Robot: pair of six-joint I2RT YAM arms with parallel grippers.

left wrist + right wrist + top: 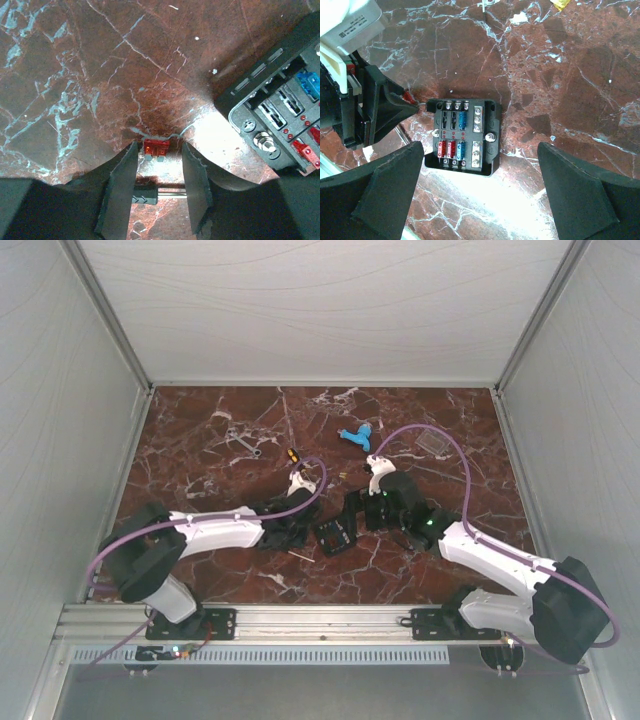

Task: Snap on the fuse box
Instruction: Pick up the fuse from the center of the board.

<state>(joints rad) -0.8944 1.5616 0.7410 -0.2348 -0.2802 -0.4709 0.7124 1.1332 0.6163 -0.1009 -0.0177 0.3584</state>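
The fuse box (333, 535) is a small black square box lying open-topped on the marble between my two grippers. It shows in the right wrist view (462, 137) with red and blue fuses inside, and at the right edge of the left wrist view (280, 110). Its clear cover (433, 445) lies apart at the back right. My left gripper (300, 528) is open just left of the box, with a loose red fuse (156, 147) on the table between its fingertips (125, 170). My right gripper (480, 150) is wide open above the box, holding nothing.
A light-blue plastic piece (355, 435), a metal wrench (243, 442) and a small screwdriver (293, 455) lie at the back of the table. A thin rod with a dark handle (150, 196) lies under the left gripper. Grey walls enclose the table.
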